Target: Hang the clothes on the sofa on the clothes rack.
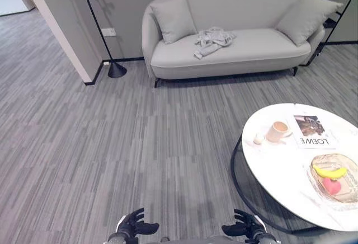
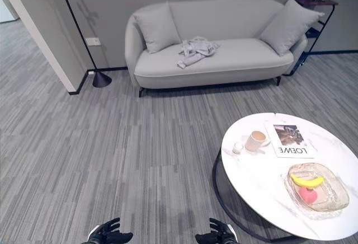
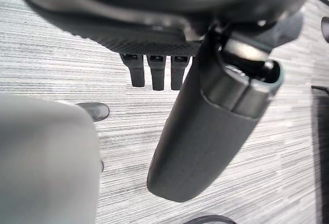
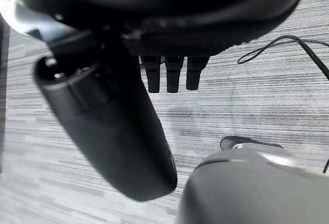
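Note:
A crumpled light grey garment (image 1: 212,40) lies on the seat of the pale grey sofa (image 1: 168,59) against the far wall, between two cushions. My left hand (image 1: 133,225) and right hand (image 1: 244,227) hang low at the near edge of the head views, far from the sofa. Each hand is open with relaxed fingers (image 3: 154,72) and holds nothing; the right hand's fingers (image 4: 174,74) hang over bare floor.
A round white table (image 1: 279,171) stands close on the right with a cup (image 1: 278,130), a magazine and a glass bowl of fruit (image 1: 335,178). A black floor lamp base (image 1: 116,69) sits by the wall corner left of the sofa. A dark side shelf (image 1: 335,9) stands right of the sofa.

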